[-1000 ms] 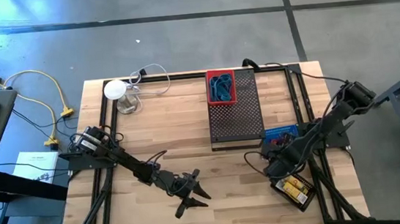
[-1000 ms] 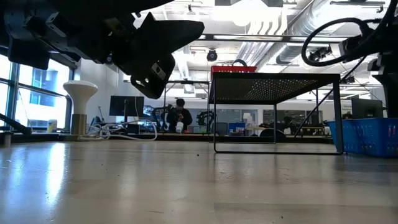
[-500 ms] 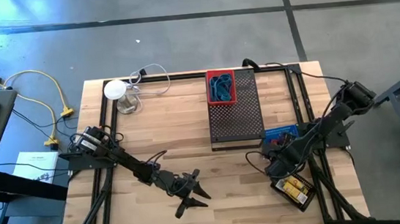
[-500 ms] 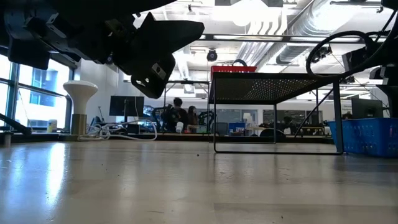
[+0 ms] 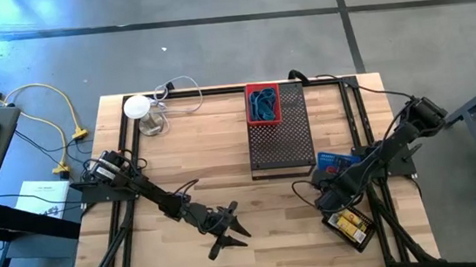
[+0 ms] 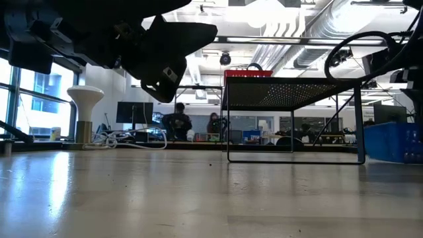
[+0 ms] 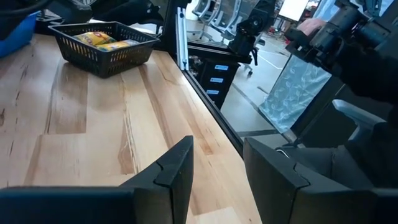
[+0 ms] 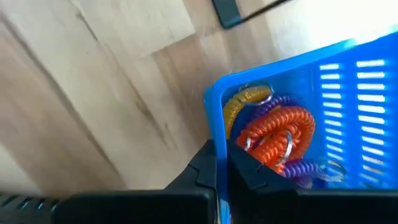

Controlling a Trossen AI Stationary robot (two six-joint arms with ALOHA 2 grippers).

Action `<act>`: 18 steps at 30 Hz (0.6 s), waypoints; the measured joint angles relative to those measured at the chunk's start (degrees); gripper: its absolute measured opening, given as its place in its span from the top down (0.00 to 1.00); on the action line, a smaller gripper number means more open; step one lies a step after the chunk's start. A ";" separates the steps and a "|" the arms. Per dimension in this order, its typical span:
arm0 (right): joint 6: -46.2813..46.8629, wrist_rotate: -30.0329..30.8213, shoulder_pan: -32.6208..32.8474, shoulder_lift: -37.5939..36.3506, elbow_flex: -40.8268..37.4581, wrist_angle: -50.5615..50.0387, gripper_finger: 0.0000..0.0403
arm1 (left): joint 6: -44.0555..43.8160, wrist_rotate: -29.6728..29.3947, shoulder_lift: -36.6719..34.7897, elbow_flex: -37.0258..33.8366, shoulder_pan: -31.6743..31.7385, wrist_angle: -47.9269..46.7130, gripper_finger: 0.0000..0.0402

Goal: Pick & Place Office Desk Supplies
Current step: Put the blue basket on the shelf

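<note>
Coiled key rings point(image 8: 273, 134), orange, purple and yellow, lie inside a blue basket point(image 8: 348, 87) near the table's right edge. The right gripper point(image 8: 221, 163) is pressed together on that basket's wall, one finger inside, one outside, just beside the coils. The step looks like grasping the basket; next comes turning and sliding it on the table. The left gripper point(image 7: 217, 171) waits half spread above bare wood.

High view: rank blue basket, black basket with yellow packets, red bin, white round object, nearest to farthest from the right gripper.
Measured from the right gripper, shut on the blue basket's wall:
1. Blue basket, at the gripper itself.
2. Black basket with yellow packets, just beside it toward the table's near right corner.
3. Red bin, on the black perforated tray at the far edge.
4. White round object, far left corner.
</note>
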 joint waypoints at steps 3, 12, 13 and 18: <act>1.05 -1.73 0.03 0.00 1.50 -2.30 0.99 | 0.02 0.00 0.00 0.00 0.00 -0.09 0.66; 3.75 -3.09 0.28 0.00 11.32 -15.00 0.99 | 1.03 0.02 0.00 0.00 0.00 -0.09 0.66; 4.30 -3.02 0.28 0.00 12.49 -16.47 0.99 | 0.93 0.02 0.00 0.00 0.00 -0.09 0.66; 6.64 -3.62 1.20 0.00 17.60 -22.53 0.99 | 0.55 0.04 0.00 0.00 -0.02 -0.11 0.66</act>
